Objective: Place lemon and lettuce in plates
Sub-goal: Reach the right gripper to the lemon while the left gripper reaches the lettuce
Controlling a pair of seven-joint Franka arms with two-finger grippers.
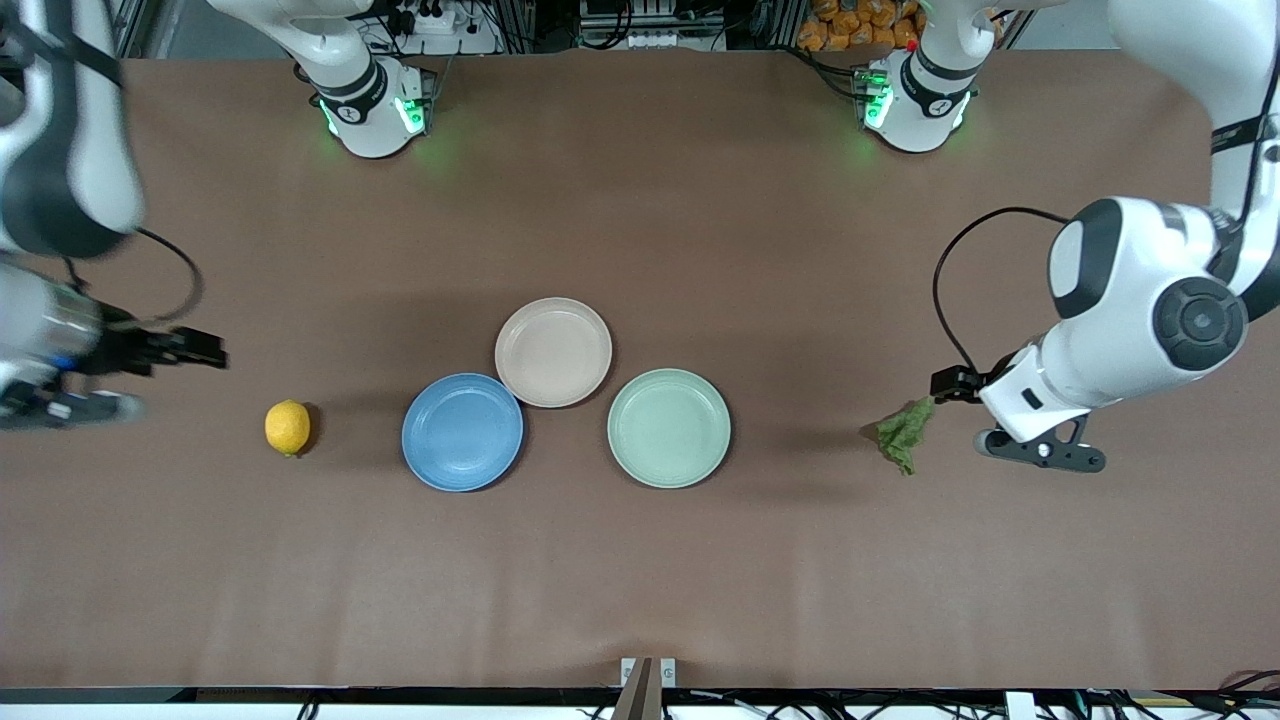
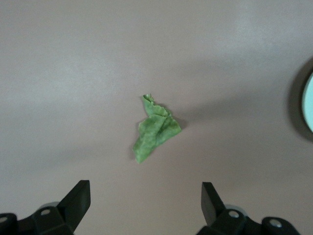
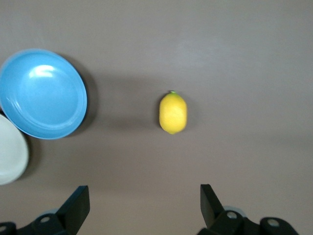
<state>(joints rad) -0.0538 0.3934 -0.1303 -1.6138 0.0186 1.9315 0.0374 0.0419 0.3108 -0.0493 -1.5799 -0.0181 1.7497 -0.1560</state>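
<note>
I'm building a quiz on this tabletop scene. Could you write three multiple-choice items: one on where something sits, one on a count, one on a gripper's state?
1. Which plate lies nearest the lemon?
A. beige-pink plate
B. blue plate
C. mint-green plate

2. How many plates stand on the table?
A. two
B. three
C. four

3. The left gripper near the lettuce is:
A. open and empty
B. shut on the leaf
C. holding a plate

Key: 1 B, the blue plate sits beside the lemon; 2 B, blue, beige-pink plate and mint-green plate; 3 A, its fingers stand wide apart with the lettuce lying on the table.
</note>
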